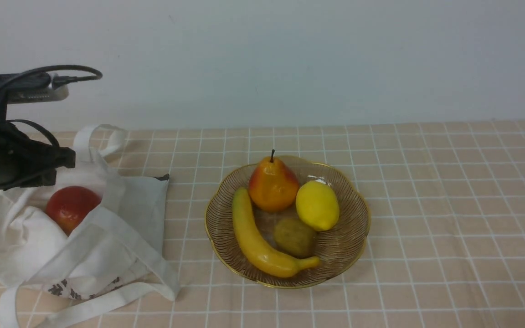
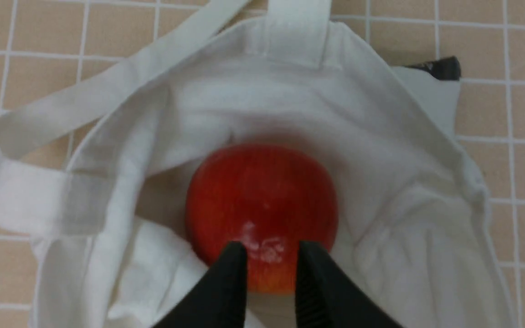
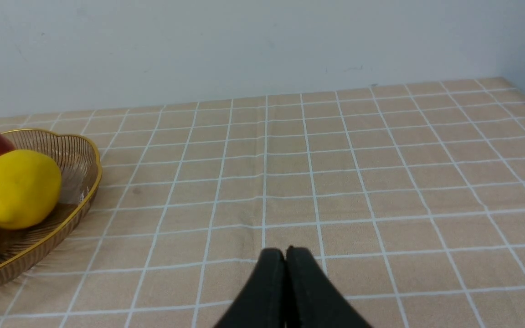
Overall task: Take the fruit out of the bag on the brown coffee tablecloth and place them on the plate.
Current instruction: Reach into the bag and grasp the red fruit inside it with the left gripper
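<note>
Overhead, the left gripper (image 2: 269, 249) is hovering narrowly parted, holding nothing, above the apple (image 2: 262, 191) lying in the bag (image 2: 381, 159).

The bag (image 1: 121, 214) lies at the left of the tablecloth (image 1: 449, 205), and the apple (image 1: 71, 207) sits in its mouth. My left tool (image 2: 271, 250) hangs right over the apple. The plate (image 1: 345, 246) is right of the bag. In it, the pear (image 1: 272, 184) is at the back, the lemon (image 1: 317, 205) beside it on the right, the banana (image 1: 255, 241) along the left, and the kiwi (image 1: 294, 237) in front.
</note>
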Robot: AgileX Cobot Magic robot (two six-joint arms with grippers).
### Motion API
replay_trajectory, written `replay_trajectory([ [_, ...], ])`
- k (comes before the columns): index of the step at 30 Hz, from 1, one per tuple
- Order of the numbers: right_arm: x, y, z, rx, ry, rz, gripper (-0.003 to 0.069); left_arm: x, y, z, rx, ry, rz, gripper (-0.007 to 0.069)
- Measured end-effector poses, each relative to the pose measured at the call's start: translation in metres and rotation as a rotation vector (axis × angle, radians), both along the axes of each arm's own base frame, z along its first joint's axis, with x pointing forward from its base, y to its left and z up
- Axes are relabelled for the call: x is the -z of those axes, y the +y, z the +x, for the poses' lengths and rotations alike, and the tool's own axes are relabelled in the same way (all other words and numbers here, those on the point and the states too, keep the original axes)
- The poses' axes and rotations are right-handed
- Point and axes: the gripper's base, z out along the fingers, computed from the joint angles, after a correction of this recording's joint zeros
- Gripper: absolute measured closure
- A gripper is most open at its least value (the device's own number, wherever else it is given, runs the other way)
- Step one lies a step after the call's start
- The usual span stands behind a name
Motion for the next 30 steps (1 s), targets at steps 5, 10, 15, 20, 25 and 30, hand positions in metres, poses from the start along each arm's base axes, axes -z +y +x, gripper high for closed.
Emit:
replay_trajectory([
  [5, 0.000, 0.000, 0.000, 0.000, 0.000, 0.000, 0.0673, 0.021, -0.007, 0.013, 0.075, 0.017, 0.034, 0.0235],
  [10, 0.000, 0.000, 0.000, 0.000, 0.000, 0.000, 0.0673, 0.039, -0.012, 0.022, 0.162, 0.038, 0.078, 0.0037],
  [15, 0.000, 0.000, 0.000, 0.000, 0.000, 0.000, 0.0673, 0.054, -0.010, 0.027, 0.181, 0.062, 0.101, -0.0034],
  [20, 0.000, 0.000, 0.000, 0.000, 0.000, 0.000, 0.0673, 0.066, -0.009, 0.033, 0.192, 0.082, 0.115, -0.0043],
  [25, 0.000, 0.000, 0.000, 0.000, 0.000, 0.000, 0.0673, 0.067, -0.009, 0.036, 0.192, 0.071, 0.119, 0.0008],
  [30, 0.000, 0.000, 0.000, 0.000, 0.000, 0.000, 0.0673, 0.065, -0.009, 0.034, 0.196, 0.083, 0.118, 0.0032],
])
